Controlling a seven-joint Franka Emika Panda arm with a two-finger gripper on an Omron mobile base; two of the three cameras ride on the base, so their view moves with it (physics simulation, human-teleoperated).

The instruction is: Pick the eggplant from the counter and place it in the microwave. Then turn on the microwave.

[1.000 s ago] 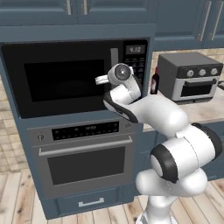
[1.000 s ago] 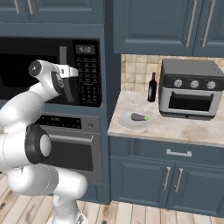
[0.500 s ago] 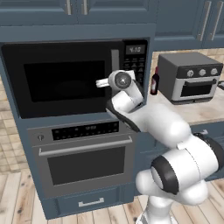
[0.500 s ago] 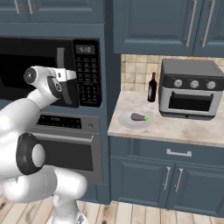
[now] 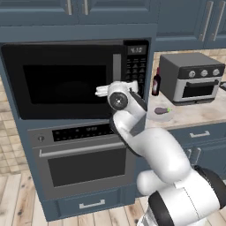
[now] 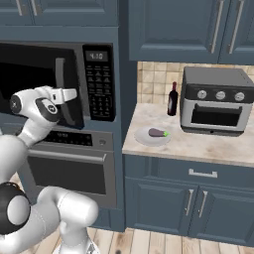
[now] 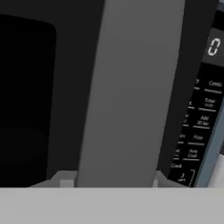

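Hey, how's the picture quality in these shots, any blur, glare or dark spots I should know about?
Hand view: very close, the microwave's grey handle looks soft and the keypad lettering blurry. Left base view: even flat lighting, no glare on the microwave glass, its interior near black. Right base view: the eggplant on its plate is small but sharp enough.

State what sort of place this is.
A rendered home kitchen, most likely: a built-in microwave above a wall oven, a stone counter with a toaster oven, and blue-grey cabinets.

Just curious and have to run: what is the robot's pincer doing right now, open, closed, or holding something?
Pincer: closed around the microwave's grey door handle, one fingertip on each side; the eggplant lies on its plate.
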